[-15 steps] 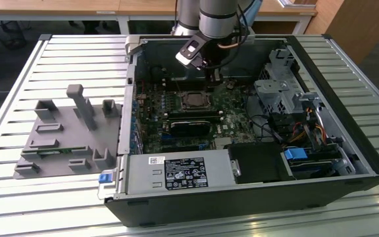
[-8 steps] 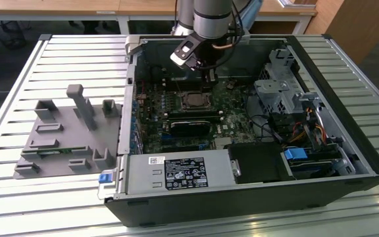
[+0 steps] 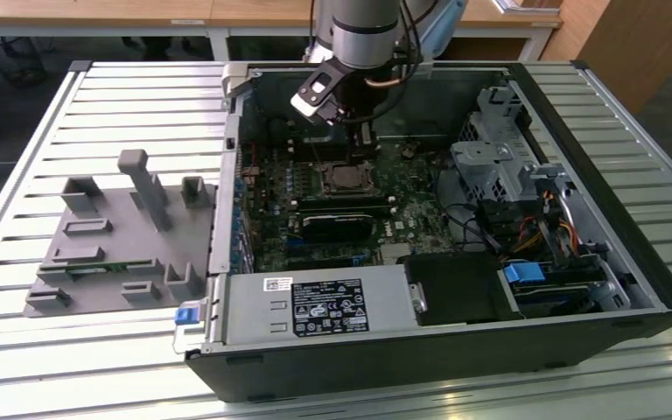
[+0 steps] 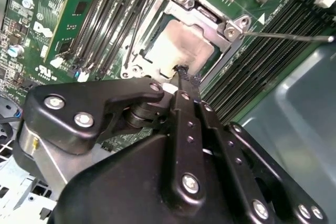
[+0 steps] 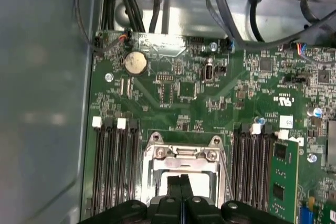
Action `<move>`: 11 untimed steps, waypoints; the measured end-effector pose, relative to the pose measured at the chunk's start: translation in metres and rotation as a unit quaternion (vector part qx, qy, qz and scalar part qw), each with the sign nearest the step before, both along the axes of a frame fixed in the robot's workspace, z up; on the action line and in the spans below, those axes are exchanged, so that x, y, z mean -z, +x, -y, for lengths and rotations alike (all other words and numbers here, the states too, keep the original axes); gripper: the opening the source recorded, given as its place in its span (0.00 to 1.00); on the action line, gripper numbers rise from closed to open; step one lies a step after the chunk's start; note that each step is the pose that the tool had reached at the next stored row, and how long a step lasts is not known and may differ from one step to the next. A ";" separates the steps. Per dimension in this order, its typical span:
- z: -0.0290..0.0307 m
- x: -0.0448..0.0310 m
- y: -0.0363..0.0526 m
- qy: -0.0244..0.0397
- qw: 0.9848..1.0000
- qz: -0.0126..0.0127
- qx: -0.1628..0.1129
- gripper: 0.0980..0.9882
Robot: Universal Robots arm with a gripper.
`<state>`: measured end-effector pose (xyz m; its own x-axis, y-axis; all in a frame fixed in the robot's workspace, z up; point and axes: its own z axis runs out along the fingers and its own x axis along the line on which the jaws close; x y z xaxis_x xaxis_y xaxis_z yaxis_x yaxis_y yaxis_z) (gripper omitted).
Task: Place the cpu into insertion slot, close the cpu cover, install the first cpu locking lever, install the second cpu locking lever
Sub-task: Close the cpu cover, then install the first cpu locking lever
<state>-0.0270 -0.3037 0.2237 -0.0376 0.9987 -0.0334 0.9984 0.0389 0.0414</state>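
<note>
The tool (image 3: 360, 147) hangs just above the insertion slot (image 3: 345, 178) inside the open computer case (image 3: 430, 359).

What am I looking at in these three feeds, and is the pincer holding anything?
The wide feed, from a camera off the arm, shows a robot arm reaching into an open computer case on a slatted table. The other two cameras ride near its wrist and look past the black pincer at the green motherboard. The pale cpu lies under the cpu cover, showing through its window. The pincer is shut on nothing, its tip close to the cover's edge. One thin locking lever sticks out sideways.
</note>
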 end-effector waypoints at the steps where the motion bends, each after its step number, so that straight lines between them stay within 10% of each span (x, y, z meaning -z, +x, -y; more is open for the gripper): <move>1: 0.0000 0.0000 -0.0007 0.000 1.000 0.000 0.000 0.01; 11: 0.0000 -0.0001 -0.0042 0.000 1.000 0.000 0.000 0.01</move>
<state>-0.0312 -0.3038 0.2238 -0.0377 0.9987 -0.0332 0.9984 0.0391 0.0416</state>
